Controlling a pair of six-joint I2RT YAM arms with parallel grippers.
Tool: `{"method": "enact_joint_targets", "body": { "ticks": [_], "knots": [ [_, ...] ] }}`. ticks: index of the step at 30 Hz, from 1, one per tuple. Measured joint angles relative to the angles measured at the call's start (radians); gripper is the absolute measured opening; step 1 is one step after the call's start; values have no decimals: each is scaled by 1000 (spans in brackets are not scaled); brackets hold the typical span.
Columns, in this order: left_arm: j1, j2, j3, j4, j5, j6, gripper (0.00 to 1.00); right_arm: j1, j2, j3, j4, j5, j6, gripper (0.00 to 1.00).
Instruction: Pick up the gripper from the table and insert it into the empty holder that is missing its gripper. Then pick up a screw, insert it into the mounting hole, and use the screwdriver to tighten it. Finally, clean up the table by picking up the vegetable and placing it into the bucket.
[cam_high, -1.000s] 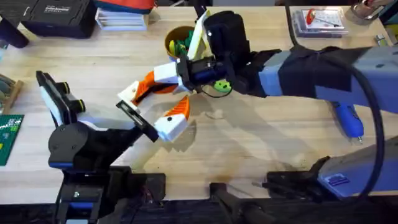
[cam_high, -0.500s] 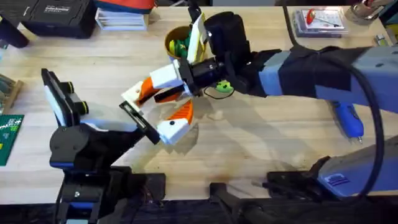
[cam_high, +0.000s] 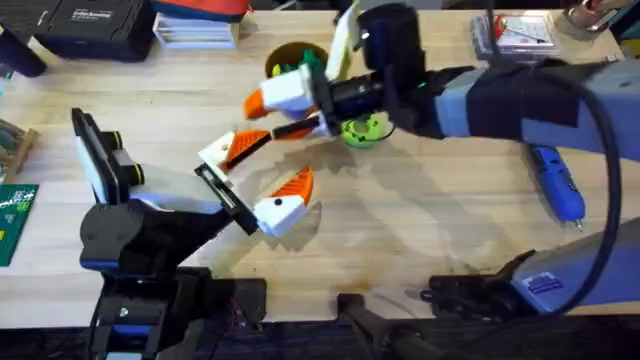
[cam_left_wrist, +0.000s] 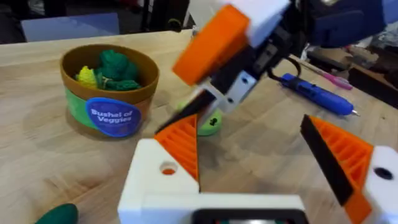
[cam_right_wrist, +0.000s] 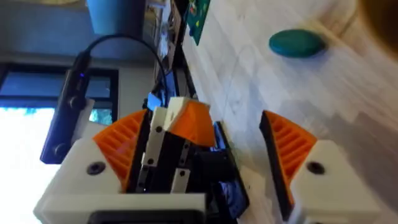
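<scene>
My left gripper (cam_high: 285, 157) (cam_left_wrist: 249, 134) stands open over the table's middle. Each of its white holders (cam_left_wrist: 155, 180) carries an orange ribbed gripper finger (cam_left_wrist: 183, 143), and a round mounting hole shows in each block. My right gripper (cam_high: 272, 114) (cam_right_wrist: 202, 118) is open, nothing between its fingers, beside the bucket (cam_high: 288, 62) (cam_left_wrist: 111, 93) and above the left gripper's far finger. The teal vegetable (cam_left_wrist: 57, 214) (cam_right_wrist: 297, 43) lies on the wood near the bucket. The blue screwdriver (cam_high: 556, 185) (cam_left_wrist: 317, 96) lies at the right. Any screw is out of view.
A lime-green disc with holes (cam_high: 365, 130) (cam_left_wrist: 208, 124) lies under the right forearm. A clear case (cam_high: 512, 32) sits at the back right, dark boxes (cam_high: 95, 25) at the back left, and a green circuit board (cam_high: 15, 215) at the left edge.
My right gripper has drawn away from the left gripper's far finger, moving back and right toward the bucket. The left gripper has barely shifted.
</scene>
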Motion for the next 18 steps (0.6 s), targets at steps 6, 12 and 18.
{"method": "enact_joint_targets", "body": {
  "ticks": [6, 12, 18],
  "knots": [
    [0, 0, 0, -5, 69, 0, 986, -114, 0, 0, 0, 32, -42, 994],
    [0, 0, 0, -12, 152, 0, 986, -204, 0, 0, -19, 57, -98, 994],
    [0, 0, -1, -13, 211, 1, 986, -284, -9, 22, -298, 108, -227, 994]
  ]
}}
